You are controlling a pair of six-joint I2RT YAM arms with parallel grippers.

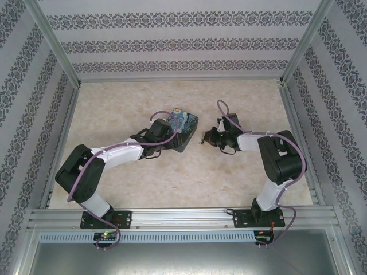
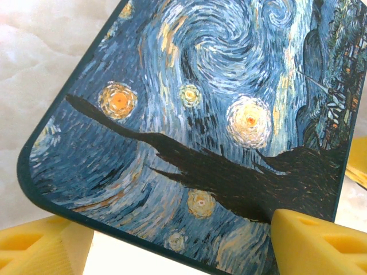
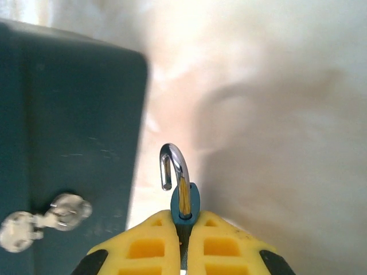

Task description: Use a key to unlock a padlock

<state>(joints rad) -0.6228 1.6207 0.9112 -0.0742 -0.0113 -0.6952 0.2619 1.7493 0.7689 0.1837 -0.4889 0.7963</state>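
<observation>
Open at painted box (image 2: 200, 114) edges, left hand (image 2: 172, 246)

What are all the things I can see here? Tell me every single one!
painted box: one, swirly blue-and-yellow lid, teal sides, middle of the table.
clasp: one, silvery, on the box's teal side.
hooked piece: one, tiny, silvery hook with a blue collar, just beside the box.
table: one, pale marbled, under everything.
walls: three, striped and patterned, around the table.
rail: one, silvery, along the near edge.
arms: two, black and white, bolted to the rail.
left end effector: one, yellow, open at the painted box.
right end effector: one, yellow, shut on the hooked piece.
</observation>
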